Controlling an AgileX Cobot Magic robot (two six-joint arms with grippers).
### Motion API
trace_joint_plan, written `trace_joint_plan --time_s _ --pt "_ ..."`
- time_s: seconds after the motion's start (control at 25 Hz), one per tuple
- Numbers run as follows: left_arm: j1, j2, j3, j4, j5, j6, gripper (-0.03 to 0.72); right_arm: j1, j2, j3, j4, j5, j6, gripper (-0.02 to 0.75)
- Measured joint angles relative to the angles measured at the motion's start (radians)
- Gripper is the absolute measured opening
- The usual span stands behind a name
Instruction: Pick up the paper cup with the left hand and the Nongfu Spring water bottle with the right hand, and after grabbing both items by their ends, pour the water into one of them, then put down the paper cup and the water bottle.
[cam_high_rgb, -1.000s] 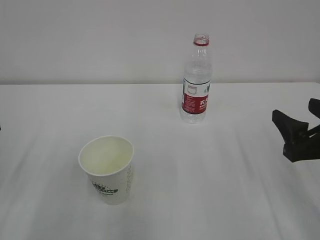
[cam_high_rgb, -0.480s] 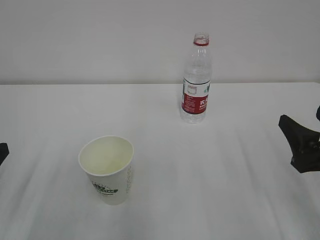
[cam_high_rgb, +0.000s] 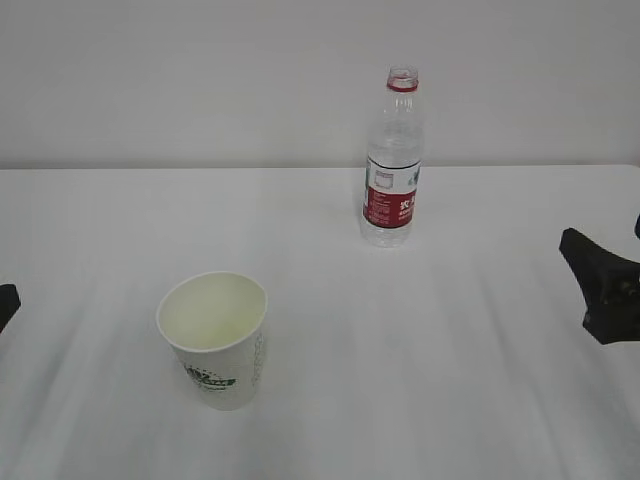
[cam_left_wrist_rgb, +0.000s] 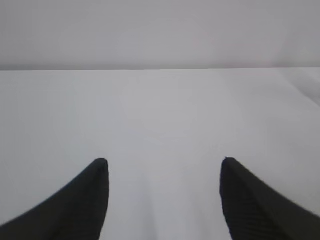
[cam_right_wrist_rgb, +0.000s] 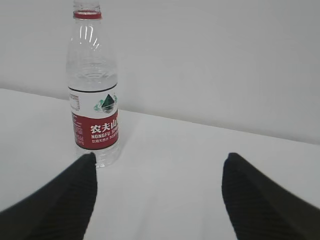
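Observation:
The white paper cup stands upright at the front left of the table, its green logo facing me. The Nongfu Spring water bottle stands uncapped at the back right, also seen in the right wrist view, just beyond the left fingertip. My right gripper is open and empty; its fingers show at the exterior view's right edge, well apart from the bottle. My left gripper is open over bare table, and a sliver of it shows at the left edge. I cannot make out the water.
A white table runs back to a plain white wall. Bare tabletop lies between the cup and the bottle and between each gripper and its object.
The right gripper has drawn back toward the right edge. A sliver of the left gripper has come into view at the left edge. Cup and bottle have not moved.

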Motion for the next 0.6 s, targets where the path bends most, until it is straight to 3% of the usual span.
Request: trace_joint_plan --time_s 0.6 --pt "0.000 0.000 0.000 0.061 0.000 -0.006 0.507 0.000 0.000 0.121 0.031 -0.007 0.025 0.587"
